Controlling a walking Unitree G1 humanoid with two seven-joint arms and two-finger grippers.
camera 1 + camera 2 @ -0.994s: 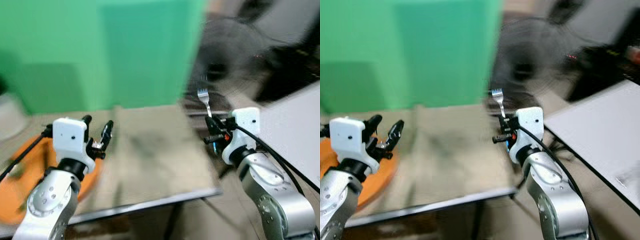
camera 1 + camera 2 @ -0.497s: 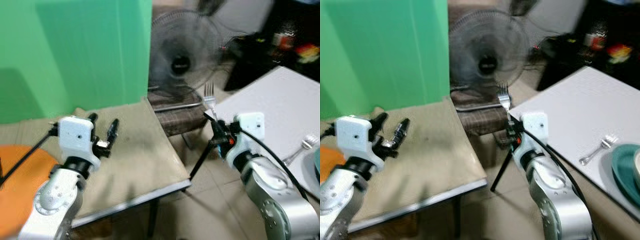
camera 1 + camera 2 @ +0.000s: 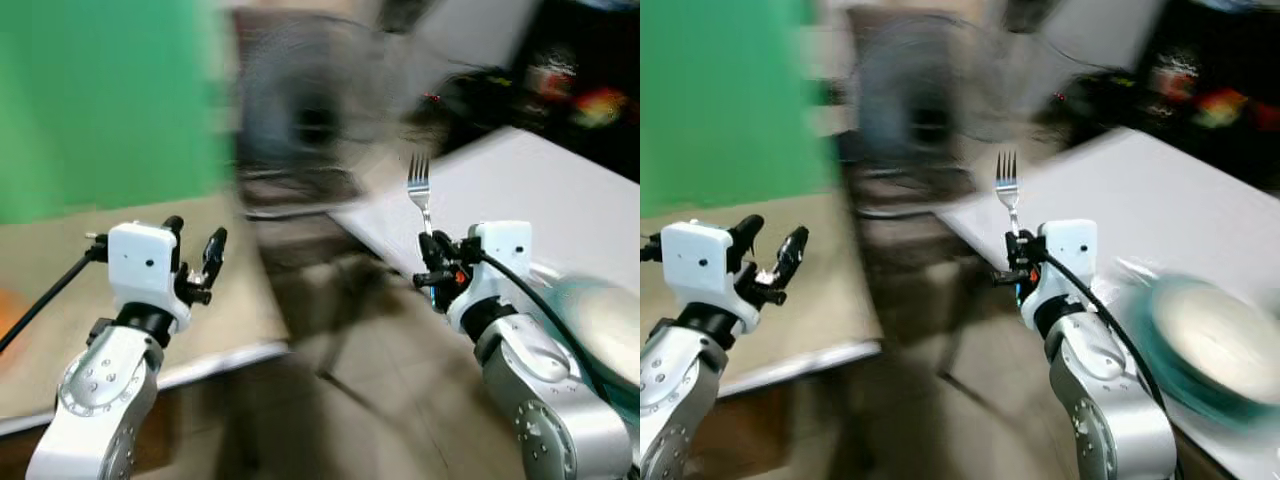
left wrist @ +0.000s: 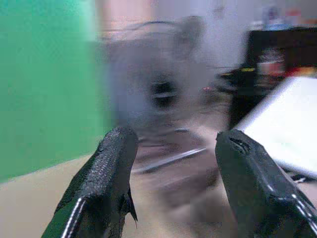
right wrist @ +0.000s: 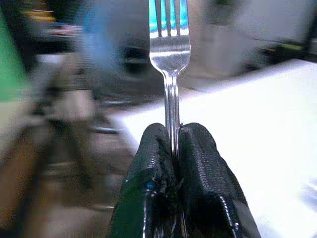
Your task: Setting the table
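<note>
The fork point(image 5: 169, 54) stands upright with its long axis vertical, tines pointing up, and its handle pinched between the two black fingers point(image 5: 198, 163) of the right end effector point(image 3: 1017, 250). The right wrist view shows the grip closely: both pads press flat against the thin handle just below the neck, and the head and tines rise clear above them. The eye views show what that close view cannot: the fork is held in the air over the near edge of the white counter point(image 3: 1140, 190), with the floor below the silver arm.

Beyond the fork on that white counter, toward the robot's right, lies a teal plate point(image 3: 1205, 345), heavily blurred; what sits on it cannot be made out. Behind the fork stands a dark floor fan point(image 3: 310, 120), also smeared by motion.

On the far side of the fan from the fork, the left end effector point(image 3: 195, 262) hangs over a tan counter point(image 3: 60, 260) with its fingers spread apart and nothing between them. The left wrist view confirms the wide gap between its two fingers point(image 4: 106, 173), with the fan visible through it and a corner of the white counter off to the right. A green wall point(image 3: 100, 100) rises behind the tan counter.
</note>
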